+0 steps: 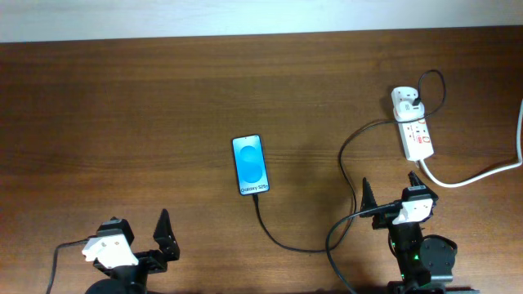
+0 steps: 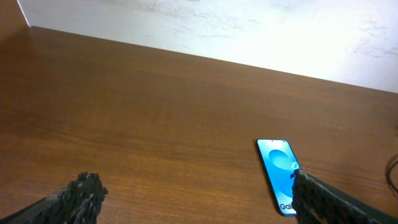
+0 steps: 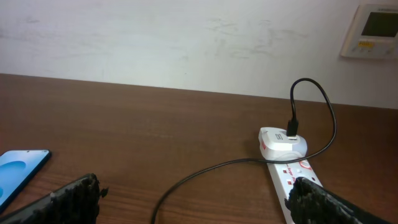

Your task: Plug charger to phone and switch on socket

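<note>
The phone [image 1: 250, 165] lies flat mid-table, its blue screen lit; it also shows in the left wrist view [image 2: 278, 169] and the right wrist view [image 3: 15, 177]. The thin black charger cable [image 1: 282, 243] runs from the phone's bottom edge, loops right and up to a white adapter [image 1: 404, 100] plugged into the white socket strip [image 1: 416, 137]. The strip [image 3: 285, 179] and cable [image 3: 205, 174] show in the right wrist view. My left gripper [image 1: 139, 230] [image 2: 199, 205] is open and empty, near the front left. My right gripper [image 1: 392, 192] [image 3: 196, 202] is open and empty, just in front of the strip.
The strip's thick white cord [image 1: 474, 174] curves off to the right table edge. A light wall runs behind the table's far edge [image 1: 245, 37]. A wall control panel [image 3: 373, 23] hangs at the upper right in the right wrist view.
</note>
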